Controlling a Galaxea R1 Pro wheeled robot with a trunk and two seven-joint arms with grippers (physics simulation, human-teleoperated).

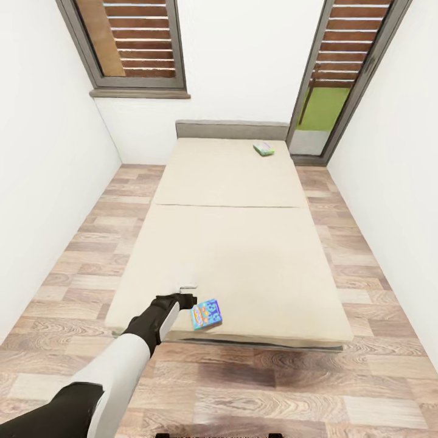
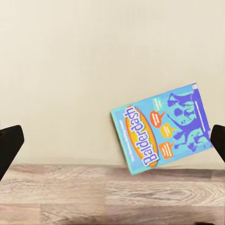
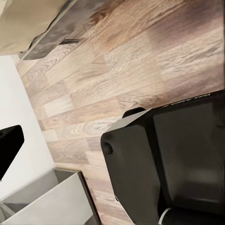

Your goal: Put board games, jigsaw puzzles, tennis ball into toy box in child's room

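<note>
Two board games lie on the bed [image 1: 237,243]. A blue box printed Balderdash [image 1: 205,314] rests at the foot edge of the beige mattress. A white-green box [image 1: 263,148] sits far off by the grey headboard. My left gripper [image 1: 186,297] hovers just left of the blue box, over the mattress edge. In the left wrist view the Balderdash box [image 2: 161,127] lies flat and askew, nearer one of the wide-apart fingers [image 2: 9,147] of the open, empty left gripper [image 2: 114,145]. In the right wrist view, one dark finger [image 3: 8,146] of the right gripper shows against the white wall.
Wood-plank floor [image 1: 67,255] runs along both sides of the bed between white walls. Grey-framed windows [image 1: 134,42] stand behind the headboard. The right wrist view has my black base [image 3: 178,154], the bed's foot corner [image 3: 37,28] and a grey unit [image 3: 51,199].
</note>
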